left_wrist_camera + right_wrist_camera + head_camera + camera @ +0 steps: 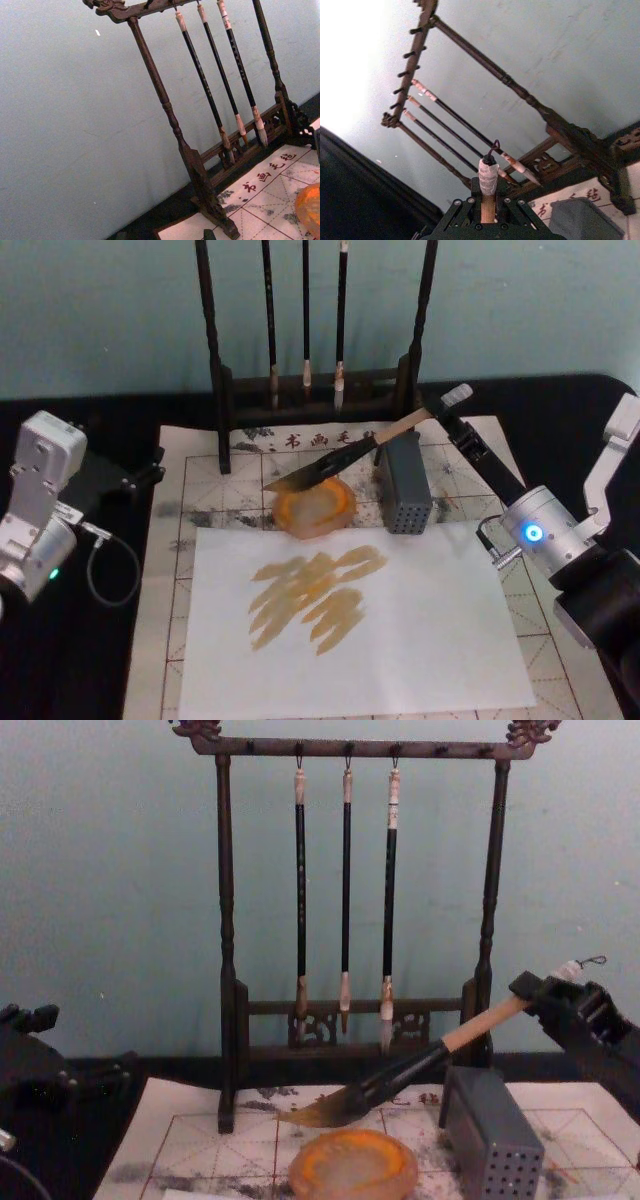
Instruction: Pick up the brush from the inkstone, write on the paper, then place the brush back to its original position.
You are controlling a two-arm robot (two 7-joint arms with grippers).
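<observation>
Currently the right gripper [440, 418] is clamped on the brush [340, 455] near its white wrapped end, which sticks out behind the gripper. From there the handle slants down and to the gripper's left. The bristles end over the far rim of the inkstone [318, 512]; the chest view shows them above it, contact unclear. A grey perforated block [405, 485] sits under the handle, between gripper and inkstone. The paper [465, 490] lies below the gripper, mostly covered by a plain white sheet [420, 640] with tan strokes and cut off at the near edge. The gripper hides part of the handle. The left gripper [135, 478] is parked far left at the paper's edge, state: open.
</observation>
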